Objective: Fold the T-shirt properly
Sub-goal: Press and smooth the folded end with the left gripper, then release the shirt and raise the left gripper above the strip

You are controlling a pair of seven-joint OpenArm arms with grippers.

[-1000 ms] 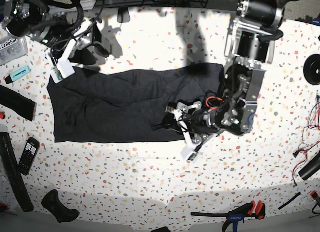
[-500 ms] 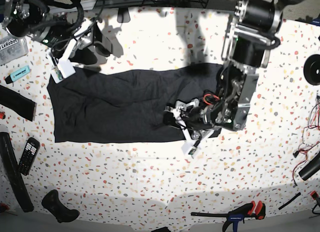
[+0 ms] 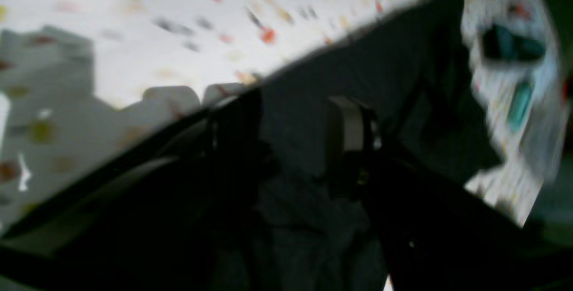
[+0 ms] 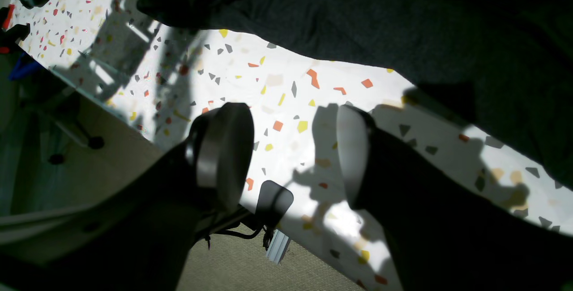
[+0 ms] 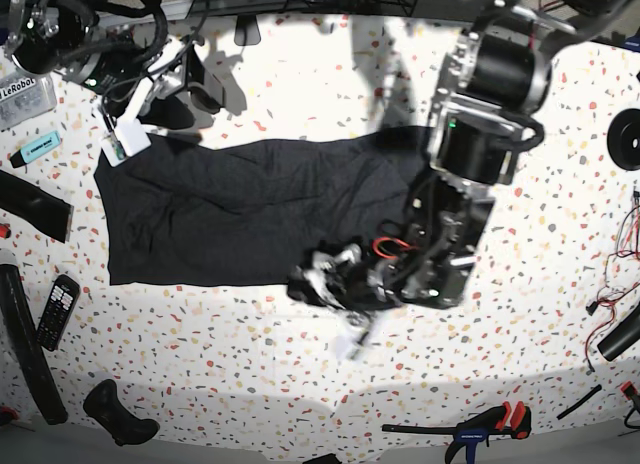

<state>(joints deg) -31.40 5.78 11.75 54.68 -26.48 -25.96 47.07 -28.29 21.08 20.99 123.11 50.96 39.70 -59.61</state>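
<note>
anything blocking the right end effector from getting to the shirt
Nothing visible does. The right end effector hangs open over bare terrazzo table, and the T-shirt edge lies just beyond its fingertips with only tabletop between.

matt dark cloth t-shirt (image 5: 240, 214), smooth speckled terrazzo table (image 5: 300, 364), smooth grey hand pads (image 4: 353, 152)
</note>
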